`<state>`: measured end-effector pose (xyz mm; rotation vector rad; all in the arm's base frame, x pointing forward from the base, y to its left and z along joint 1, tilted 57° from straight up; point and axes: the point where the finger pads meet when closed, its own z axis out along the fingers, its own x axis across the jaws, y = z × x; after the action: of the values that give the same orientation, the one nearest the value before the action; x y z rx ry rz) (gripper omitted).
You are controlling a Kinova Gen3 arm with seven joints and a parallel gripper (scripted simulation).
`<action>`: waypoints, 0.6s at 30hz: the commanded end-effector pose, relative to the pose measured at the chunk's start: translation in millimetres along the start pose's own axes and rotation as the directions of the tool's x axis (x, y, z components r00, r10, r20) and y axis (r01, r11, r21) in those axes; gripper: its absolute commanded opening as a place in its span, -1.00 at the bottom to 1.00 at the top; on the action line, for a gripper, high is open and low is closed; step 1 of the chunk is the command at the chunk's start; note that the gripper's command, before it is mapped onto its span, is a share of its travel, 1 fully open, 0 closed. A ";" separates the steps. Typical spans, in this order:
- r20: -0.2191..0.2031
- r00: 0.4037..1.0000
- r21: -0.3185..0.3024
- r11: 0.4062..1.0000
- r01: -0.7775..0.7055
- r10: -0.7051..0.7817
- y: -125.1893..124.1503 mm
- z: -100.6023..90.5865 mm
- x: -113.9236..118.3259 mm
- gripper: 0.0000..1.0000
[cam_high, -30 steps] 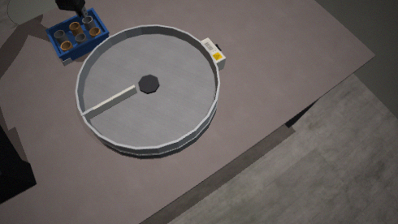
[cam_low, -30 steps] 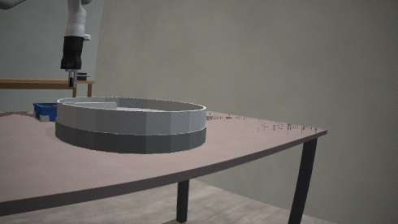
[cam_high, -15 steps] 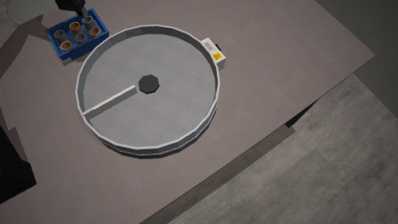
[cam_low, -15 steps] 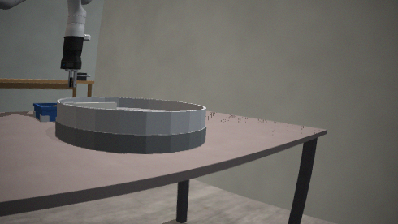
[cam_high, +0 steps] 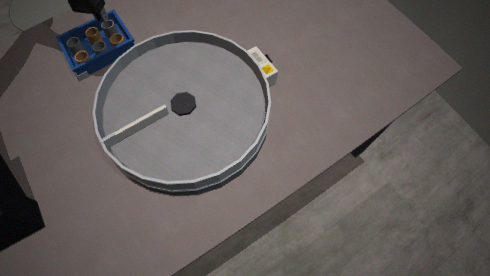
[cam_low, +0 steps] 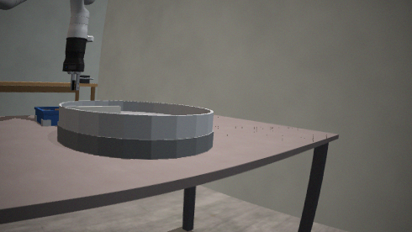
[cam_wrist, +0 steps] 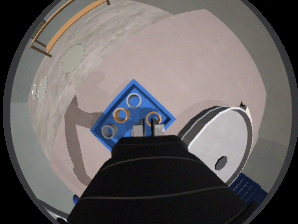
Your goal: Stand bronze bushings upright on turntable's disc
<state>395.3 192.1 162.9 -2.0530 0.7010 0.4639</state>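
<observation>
Three bronze bushings (cam_high: 91, 33) are standing upright on open ends in the blue crate (cam_high: 125, 31), mixed with three steel bushings (cam_high: 73, 44). The crate is sitting at about ten o'clock from the turntable (cam_high: 130, 172). Its grey disc (cam_high: 210, 120) is lying bare around the black hub (cam_high: 183, 103), apparently unoccupied.

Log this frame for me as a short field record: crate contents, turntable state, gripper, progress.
crate: blue crate at the table's far-left corner, beside the turntable
bronze bushings: three, upright in the crate, e.g.
steel bushings: three, also in the crate, e.g.
turntable disc: bears no bushings; white bar runs from rim toward the hub
gripper: high above the crate, fingers partly closed, holding nothing
progress: no bushing moved yet
</observation>
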 end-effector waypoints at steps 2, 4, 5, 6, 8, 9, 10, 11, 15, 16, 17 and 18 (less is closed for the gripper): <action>-0.004 1.000 0.002 1.000 -0.008 0.008 -1.5 0.5 2.5 -0.28; -0.003 1.000 0.002 1.000 -0.011 0.011 -0.7 2.8 1.9 -0.28; -0.002 1.000 0.002 1.000 -0.012 0.012 -0.2 4.9 1.4 -0.28; -0.002 1.000 0.002 1.000 -0.012 0.012 -0.2 7.5 1.4 -0.28; -0.002 1.000 0.002 1.000 -0.012 0.012 -0.2 14.4 1.5 -0.28; -0.002 1.000 0.002 1.000 -0.012 0.012 -0.1 18.6 1.6 -0.28; -0.002 1.000 0.002 1.000 -0.012 0.012 -0.1 18.6 1.6 -0.28; -0.002 1.000 0.002 1.000 -0.012 0.012 -0.1 18.6 1.6 -0.28; -0.002 1.000 0.001 1.000 -0.012 0.012 0.0 37.4 1.9 -0.28; -0.002 1.000 0.001 1.000 -0.012 0.012 0.1 42.0 1.9 -0.28; -0.003 1.000 0.001 1.000 -0.012 0.012 0.1 46.3 2.0 -0.28; -0.003 1.000 0.001 1.000 -0.012 0.012 0.1 50.1 2.1 -0.28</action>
<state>398.2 221.6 143.3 -2.0476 0.7234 0.4583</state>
